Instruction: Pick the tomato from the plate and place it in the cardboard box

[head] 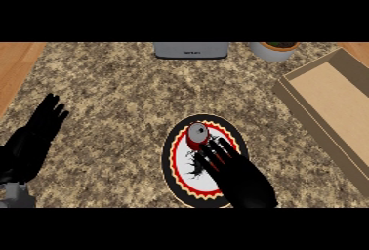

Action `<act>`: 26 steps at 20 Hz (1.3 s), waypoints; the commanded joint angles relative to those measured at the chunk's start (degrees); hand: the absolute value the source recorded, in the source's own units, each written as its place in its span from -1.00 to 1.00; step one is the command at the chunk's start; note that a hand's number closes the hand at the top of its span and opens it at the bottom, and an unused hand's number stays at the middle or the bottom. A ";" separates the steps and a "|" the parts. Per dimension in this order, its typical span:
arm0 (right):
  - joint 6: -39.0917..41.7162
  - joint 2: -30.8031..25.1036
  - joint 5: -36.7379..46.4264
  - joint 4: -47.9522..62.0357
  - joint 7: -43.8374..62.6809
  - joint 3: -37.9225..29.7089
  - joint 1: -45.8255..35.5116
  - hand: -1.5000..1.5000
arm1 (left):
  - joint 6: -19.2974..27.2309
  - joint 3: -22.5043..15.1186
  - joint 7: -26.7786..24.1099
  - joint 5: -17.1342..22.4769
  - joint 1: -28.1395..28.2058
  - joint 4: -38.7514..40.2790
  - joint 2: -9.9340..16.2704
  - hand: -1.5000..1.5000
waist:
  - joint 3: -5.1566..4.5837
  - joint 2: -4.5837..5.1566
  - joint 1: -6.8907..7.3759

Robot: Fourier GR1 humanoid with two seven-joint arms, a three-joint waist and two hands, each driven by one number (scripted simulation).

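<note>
A red tomato [196, 136] with a grey top lies on the upper part of a round plate [178, 172] that has a white middle, a red zigzag ring and a black rim. My right hand [239, 177] reaches over the plate from below, its fingers straight and spread, the fingertips [213, 148] touching the tomato's lower right side. The cardboard box [328, 93] lies open at the right edge, its tan floor bare. My left hand [36, 139] rests at the left edge with fingers straight, pointing up.
A grey appliance [191, 50] stands at the counter's back edge, and a pale pot [275, 49] with soil is to its right. Wooden surface [16, 61] borders the speckled counter [115, 97] at the left.
</note>
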 commanded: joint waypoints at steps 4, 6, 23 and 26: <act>-0.24 1.53 2.76 4.67 -2.61 -1.02 -0.80 -1.00 | 0.18 0.43 0.02 -1.77 1.51 -1.81 -2.04 0.00 | 0.01 0.00 0.05; 0.95 1.02 3.90 1.39 -1.69 0.35 1.25 -1.00 | -0.05 1.65 3.57 -0.15 -3.44 0.13 -0.53 0.00 | 0.01 -0.01 -0.16; -5.10 6.30 6.65 16.08 -6.92 -7.35 -4.91 1.00 | -2.51 2.70 1.31 -1.67 -2.67 1.20 -2.56 0.00 | 0.01 0.03 0.03; -12.63 3.90 5.81 17.71 -12.67 -6.12 -2.86 1.00 | -3.33 1.27 -0.43 -2.60 0.73 -0.22 -3.82 0.00 | 0.01 0.03 0.10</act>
